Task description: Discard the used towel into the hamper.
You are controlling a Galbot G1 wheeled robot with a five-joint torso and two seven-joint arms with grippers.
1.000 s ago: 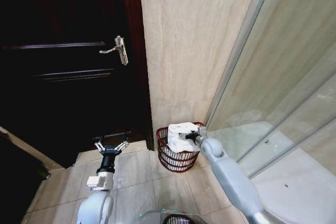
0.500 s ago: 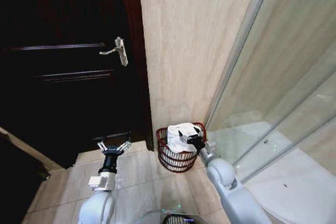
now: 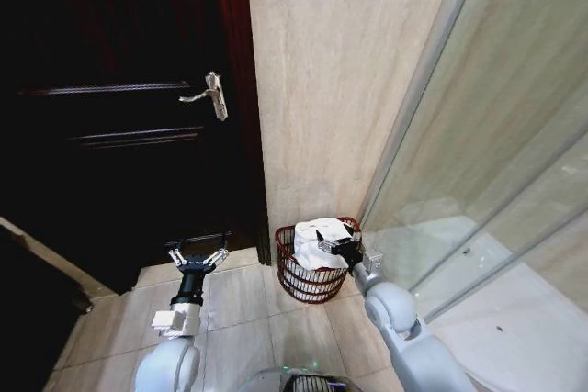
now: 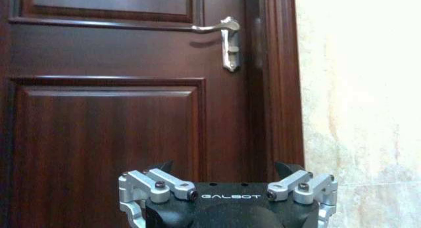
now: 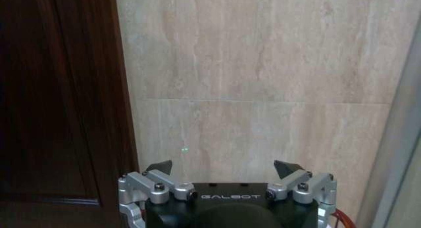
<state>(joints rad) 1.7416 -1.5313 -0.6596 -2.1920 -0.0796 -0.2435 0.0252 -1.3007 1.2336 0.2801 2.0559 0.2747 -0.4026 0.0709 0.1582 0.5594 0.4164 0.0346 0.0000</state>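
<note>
The white towel [image 3: 323, 239] sits heaped in the hamper [image 3: 310, 282], mounded above its rim, and the right gripper [image 3: 340, 245] hangs just over that heap, jaws apart and holding nothing. My worry is that a fingertip could snag a fold and drag the towel out over the rim, or nudge the light hamper against the wall [image 3: 340, 71]. The left gripper [image 3: 195, 257] waits open beside the hamper, facing the door [image 3: 119, 135]. The head view shows the heap; the right wrist view shows just a red sliver of rim [image 5: 342, 217].

R gripper [image 5: 224, 168] jaws spread, nothing btwn. Facing beige tile wall [image 5: 263, 80], dark door [image 5: 59, 99] alongside, hamper [image 5: 342, 219] rim at edge.
</note>
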